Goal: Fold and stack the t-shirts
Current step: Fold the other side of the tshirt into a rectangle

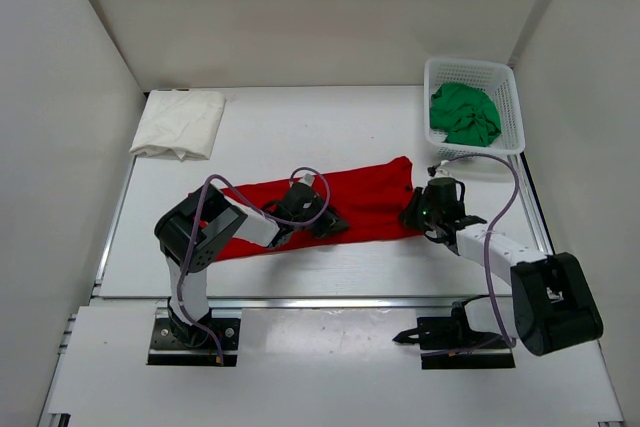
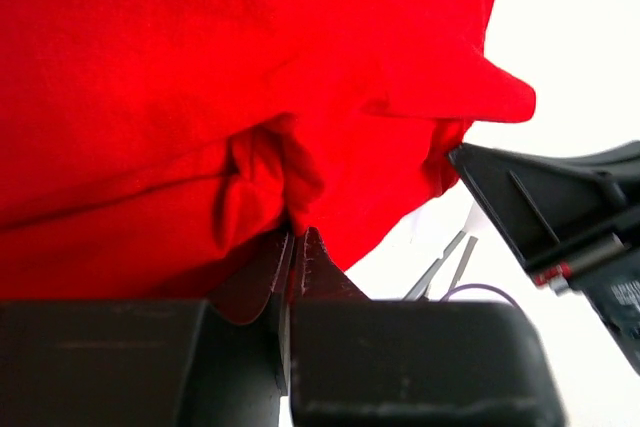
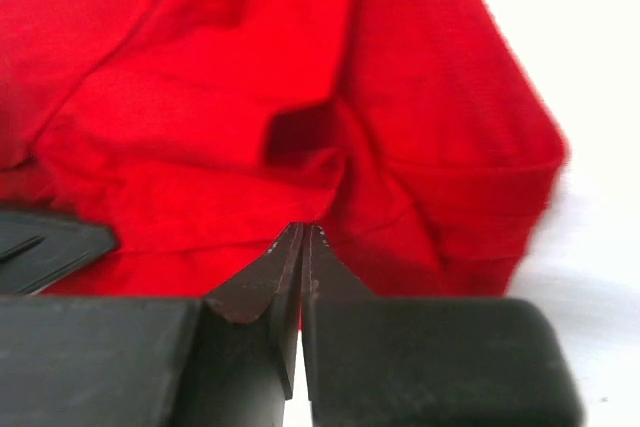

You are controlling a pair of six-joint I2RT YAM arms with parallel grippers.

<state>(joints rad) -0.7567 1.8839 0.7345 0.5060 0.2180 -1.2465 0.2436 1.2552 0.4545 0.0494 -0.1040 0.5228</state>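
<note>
A red fabric t-shirt (image 1: 365, 197) lies stretched into a long slanted band across the middle of the flat white surface (image 1: 300, 127), its lower end near the left arm's base and its higher end towards the right. The left gripper (image 1: 328, 224) sits on the band's near edge about midway along. In the left wrist view its black fingers (image 2: 312, 267) are pressed together with the red cloth puckered into a small knot right at their tips, so they are clamped on the shirt. The right gripper (image 1: 413, 209) is at the band's right end, just beside the shirt's corner. In the right wrist view its fingers (image 3: 280, 267) are likewise closed tip to tip, with creases in the red cloth running down to them, and they appear to pinch its edge. The two grippers are near each other but apart. Bare surface lies open behind the shirt, between it and the far wall, and a narrower strip lies open in front of it. A folded white cloth t-shirt (image 1: 180, 122) rests in the far left corner, well apart from the red one. In the far right corner stands a white plastic lattice basket (image 1: 470, 64), its near edge close to the right gripper, holding a bunched green t-shirt (image 1: 465, 115).
</note>
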